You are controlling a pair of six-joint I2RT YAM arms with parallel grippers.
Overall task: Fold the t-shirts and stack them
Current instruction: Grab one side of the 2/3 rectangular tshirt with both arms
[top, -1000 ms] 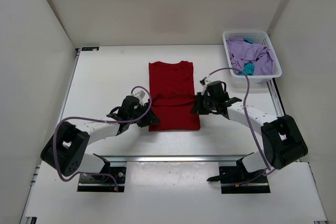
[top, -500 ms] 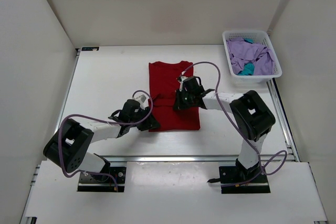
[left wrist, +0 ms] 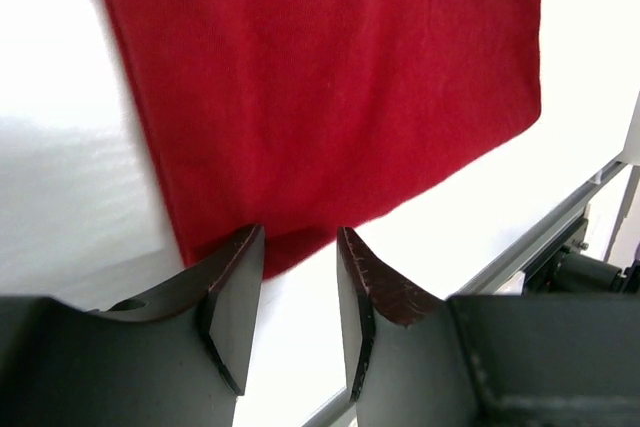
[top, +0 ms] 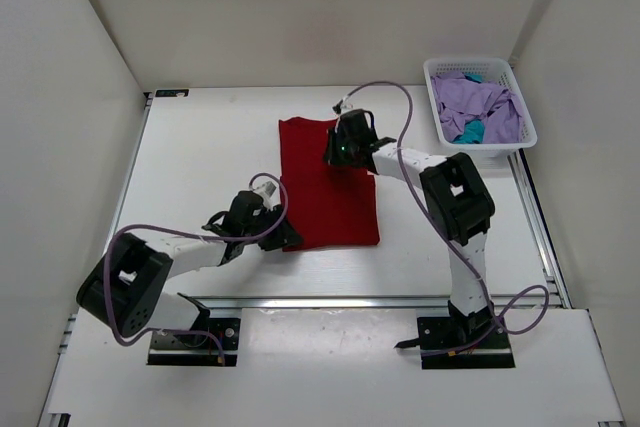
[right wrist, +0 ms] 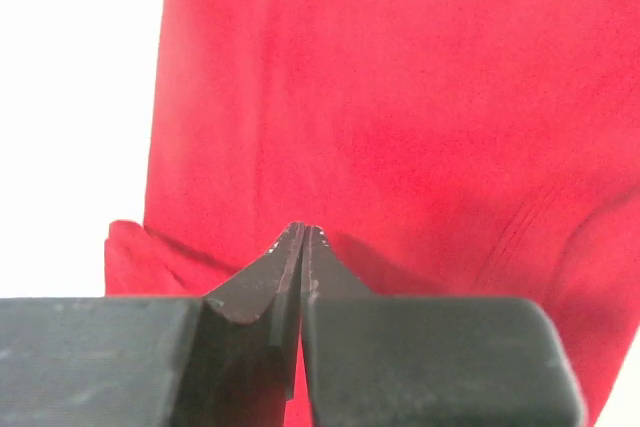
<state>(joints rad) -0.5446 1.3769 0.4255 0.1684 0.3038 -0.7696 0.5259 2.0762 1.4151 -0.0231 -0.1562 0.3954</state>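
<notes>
Top external view puts the red t-shirt (top: 325, 202) flat at the middle of the table (top: 200, 147), while the lavender t-shirt (top: 470, 97) and the teal t-shirt (top: 472, 131) lie crumpled in the white basket (top: 480, 65) toward 2 o'clock. The step in hand looks like folding the red one. The right gripper (top: 343, 147) sits at the shirt's 12 o'clock end with its jaws pressed tight together, and its wrist camera shows a small flap of red cloth raised at the tips, so it seems to be pinching a fold. The left gripper (top: 285, 237) is at the shirt's 7 o'clock corner, jaws apart, with the hem corner lying between them and not clamped. The next move probably calls for the left jaws to close on that corner, so that both ends can be carried together and the fold laid square. The right arm hides the collar end, so the sleeves' lie cannot be told; whether cloth truly sits between the shut jaws is hard to make out, and most of the teal shirt is buried
</notes>
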